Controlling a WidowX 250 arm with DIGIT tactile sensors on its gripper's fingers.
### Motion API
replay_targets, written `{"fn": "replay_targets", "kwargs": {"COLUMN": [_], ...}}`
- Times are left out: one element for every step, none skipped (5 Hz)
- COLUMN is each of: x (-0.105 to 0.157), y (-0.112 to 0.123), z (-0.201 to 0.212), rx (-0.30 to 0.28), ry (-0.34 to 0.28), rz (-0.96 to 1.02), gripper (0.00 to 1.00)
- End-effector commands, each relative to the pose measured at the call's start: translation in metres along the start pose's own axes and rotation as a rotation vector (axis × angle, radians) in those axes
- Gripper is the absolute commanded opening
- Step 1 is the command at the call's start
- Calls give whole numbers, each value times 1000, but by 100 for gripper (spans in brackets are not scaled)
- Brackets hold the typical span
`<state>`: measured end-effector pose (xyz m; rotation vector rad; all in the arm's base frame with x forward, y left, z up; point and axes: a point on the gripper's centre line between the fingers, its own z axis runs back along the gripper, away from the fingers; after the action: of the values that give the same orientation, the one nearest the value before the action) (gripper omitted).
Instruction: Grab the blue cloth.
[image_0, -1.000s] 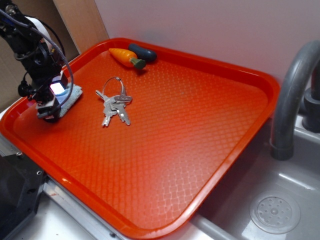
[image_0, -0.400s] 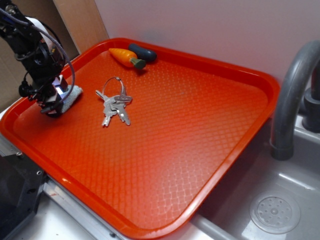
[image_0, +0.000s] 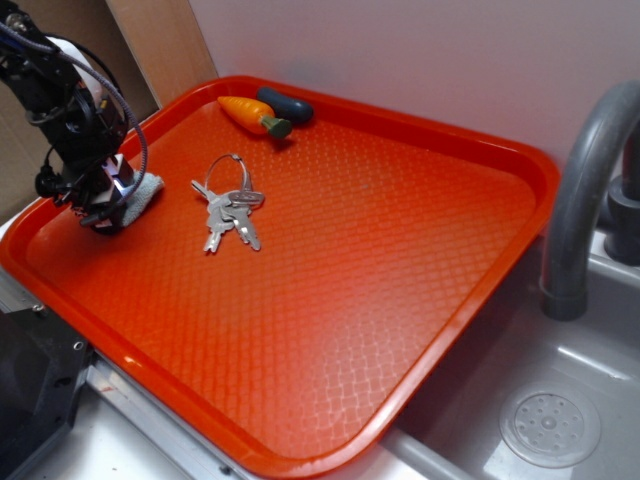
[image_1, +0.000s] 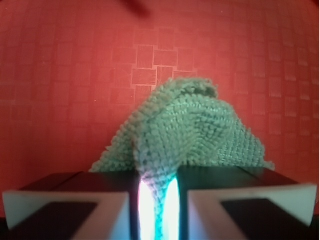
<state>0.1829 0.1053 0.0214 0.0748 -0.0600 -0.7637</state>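
The blue cloth is a pale blue-grey terry rag, bunched into a peak on the red tray. In the wrist view a fold of it is pinched between the two fingers of my gripper, which is shut on it. In the exterior view my gripper is at the tray's left side, low over the surface, with the blue cloth showing just to its right. Most of the rag is hidden there behind the arm.
A bunch of keys lies right of the cloth. A toy carrot and a dark blue oblong toy sit at the tray's far edge. A grey faucet and sink are to the right.
My gripper has closed on the cloth; the rag has been drawn in and bunched up against the fingers. The arm stayed in place.
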Motion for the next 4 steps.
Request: {"fn": "replay_targets", "kwargs": {"x": [0,23,50,68], "y": [15,12,9,6], "z": [25,75,125,175], "rx": [33,90,151,144], "ry": [-28,-93,-68,-14], "rz": [24,75,280,526], "gripper": [0,0,0,0]}}
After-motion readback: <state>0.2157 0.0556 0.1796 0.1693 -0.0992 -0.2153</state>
